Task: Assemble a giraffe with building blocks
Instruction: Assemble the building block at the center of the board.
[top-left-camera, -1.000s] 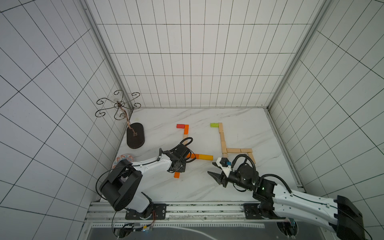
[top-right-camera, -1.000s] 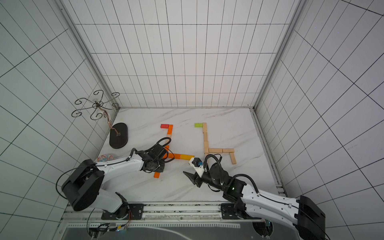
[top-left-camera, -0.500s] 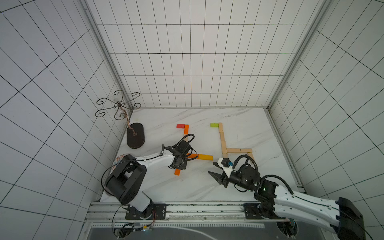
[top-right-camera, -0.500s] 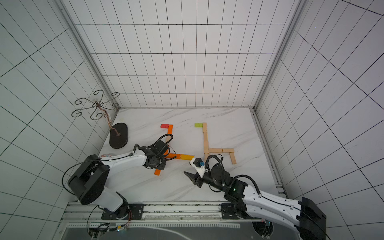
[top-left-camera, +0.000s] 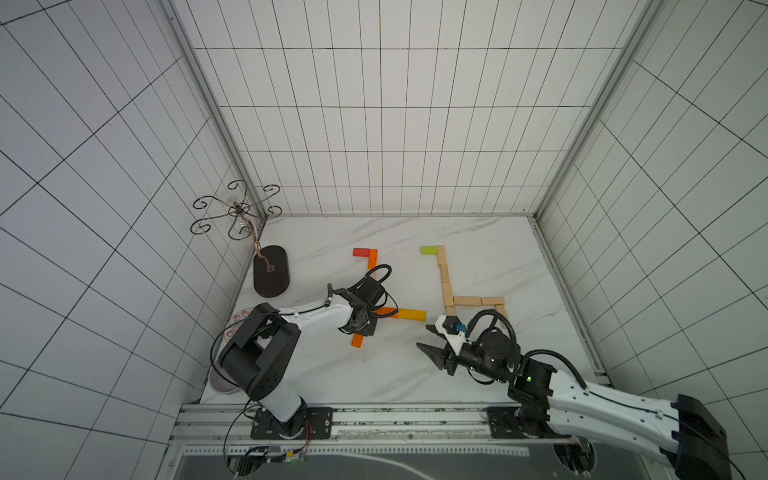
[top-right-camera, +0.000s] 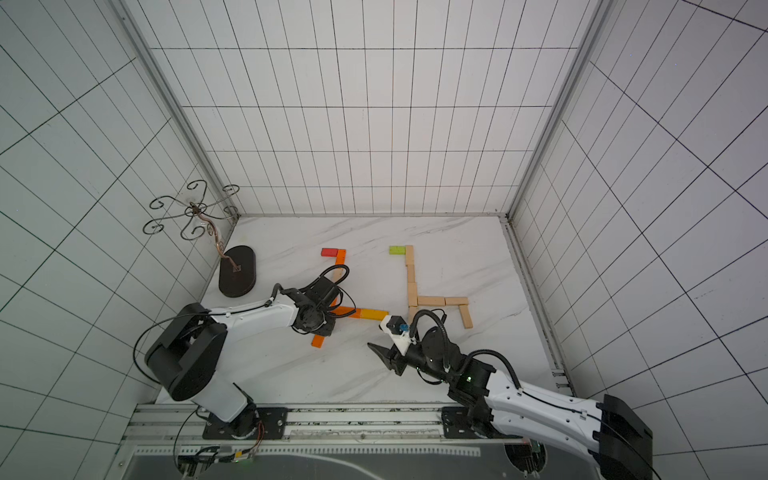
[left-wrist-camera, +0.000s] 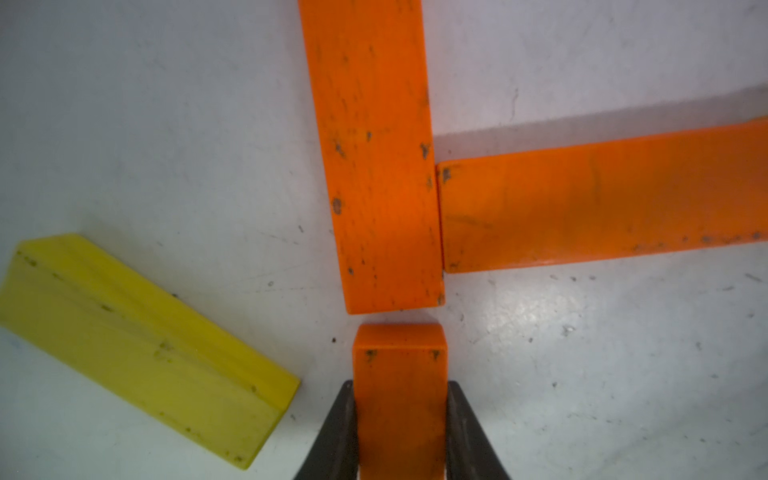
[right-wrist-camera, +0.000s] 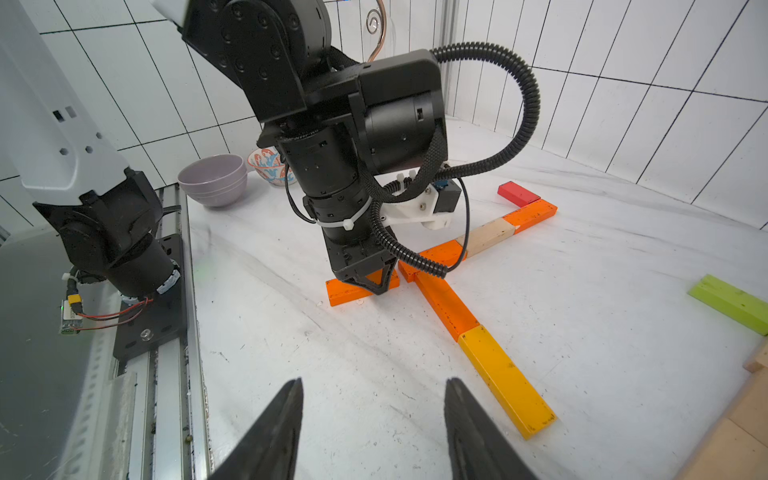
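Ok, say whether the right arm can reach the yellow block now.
Probably yes: the right gripper is open and empty, only bare table lies before the yellow block, and the left gripper sits beyond it.

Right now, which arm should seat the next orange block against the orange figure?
Left. The left gripper is shut on an orange block, its end just short of the joined orange blocks. The right gripper is open, empty, over bare table.
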